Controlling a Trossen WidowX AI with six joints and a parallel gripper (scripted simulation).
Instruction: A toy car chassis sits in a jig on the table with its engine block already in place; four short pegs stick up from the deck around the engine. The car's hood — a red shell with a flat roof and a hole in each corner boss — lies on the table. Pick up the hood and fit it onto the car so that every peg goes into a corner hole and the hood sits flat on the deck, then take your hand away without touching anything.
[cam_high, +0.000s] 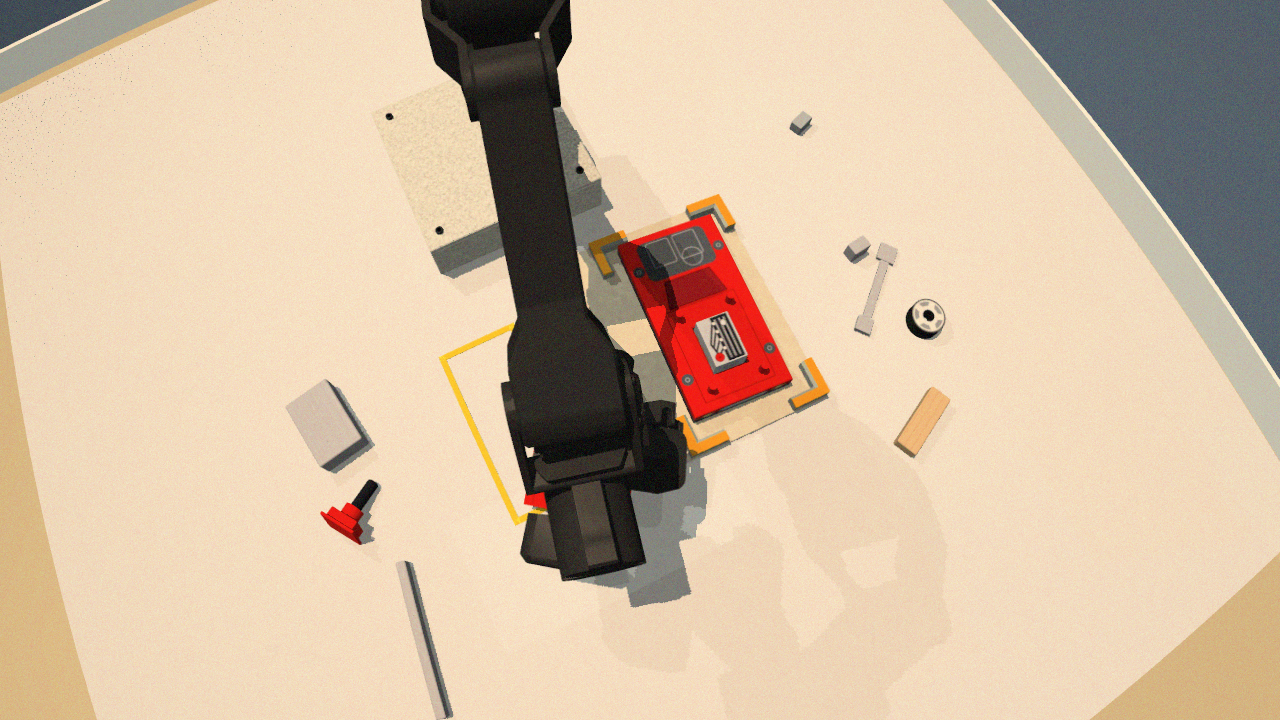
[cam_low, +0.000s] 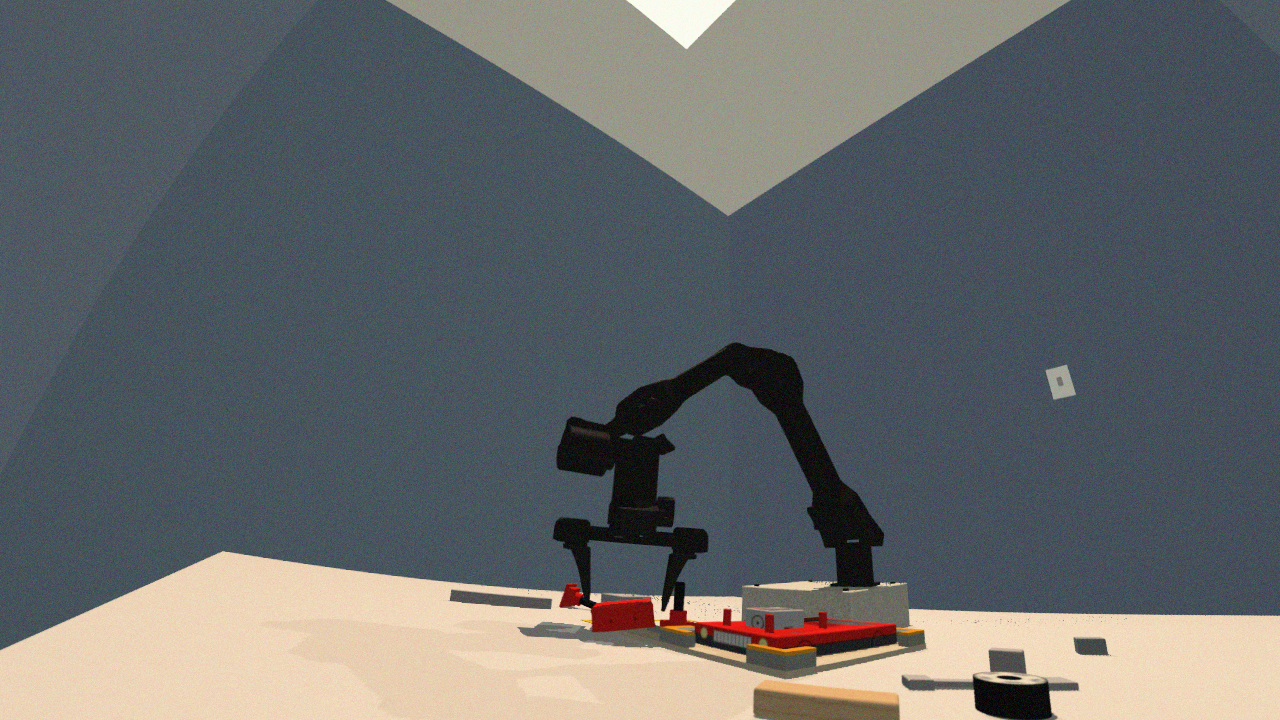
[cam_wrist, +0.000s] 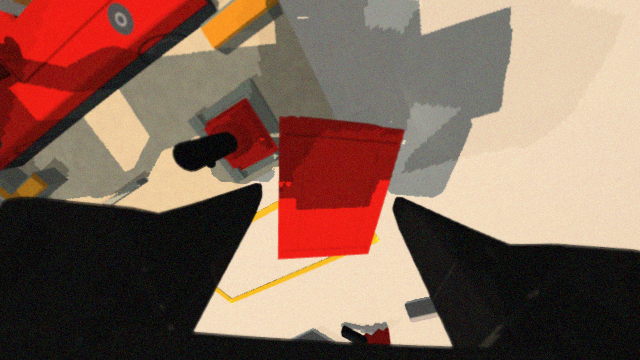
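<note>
The red hood (cam_low: 623, 616) (cam_wrist: 330, 200) lies on the table, partly over the yellow outline. In the overhead view only a sliver of the hood (cam_high: 534, 500) shows beneath the arm; its corner holes are not visible. My gripper (cam_low: 625, 600) (cam_wrist: 329, 196) is open and empty, pointing down, with one fingertip off each side of the hood at about the height of its top. The red chassis (cam_high: 738, 385) (cam_low: 859, 629) (cam_wrist: 165, 15) sits in the jig with orange corner brackets (cam_high: 709, 445) (cam_low: 780, 655). The grey engine block (cam_high: 720, 344) (cam_low: 775, 617) is on its deck, with short red pegs around it.
A red-based piece with an upright black handle (cam_low: 678, 595) (cam_wrist: 210, 150) stands between hood and chassis, near one finger. Another such piece (cam_high: 349, 517) lies tipped. A grey block (cam_high: 324, 420), a long bar (cam_high: 423, 635), a wheel (cam_high: 927, 316) and a wooden block (cam_high: 921, 420) lie farther off.
</note>
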